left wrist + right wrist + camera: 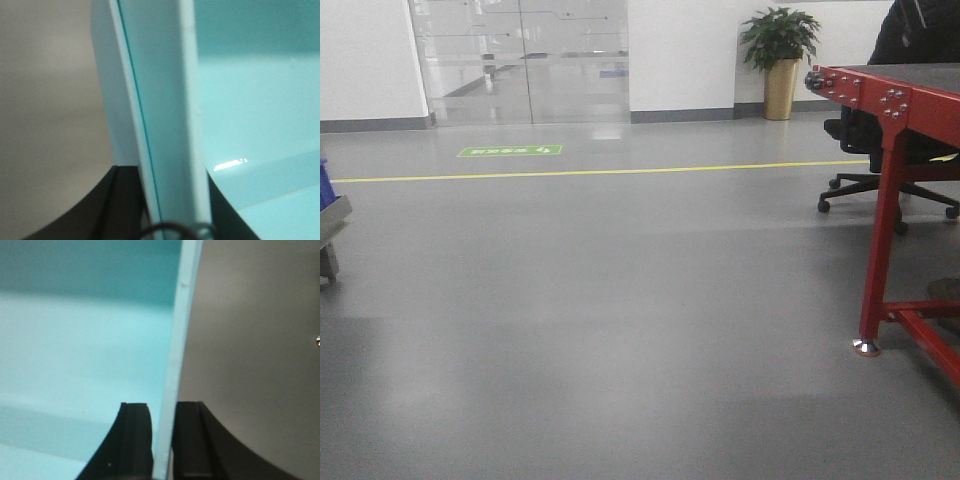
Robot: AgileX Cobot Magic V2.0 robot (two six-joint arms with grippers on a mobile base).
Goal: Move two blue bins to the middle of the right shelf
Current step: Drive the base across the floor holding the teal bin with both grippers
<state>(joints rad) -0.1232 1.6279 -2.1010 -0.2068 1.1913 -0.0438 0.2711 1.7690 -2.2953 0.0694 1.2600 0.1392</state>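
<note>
Bin [250, 125]: pale blue, close up, fills both wrist views. Left gripper [172, 207]: dark fingers pressed against either side of one upright wall, the hollow inside lying to the right. Right gripper [162, 440]: clamped likewise on a thin wall, inside to the left. Front view: grey floor [620, 330]; glass doors [520, 60] far; red table [895, 110] right; office chair [880, 170] behind it; potted plant [780, 60] far right; yellow line [600, 172]; green floor sign [510, 151].

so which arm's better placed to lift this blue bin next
Right, narrowly: the right gripper shows both fingers tight on a wall of the blue bin. The left gripper straddles another wall, though blurred; probably both lift.
</note>
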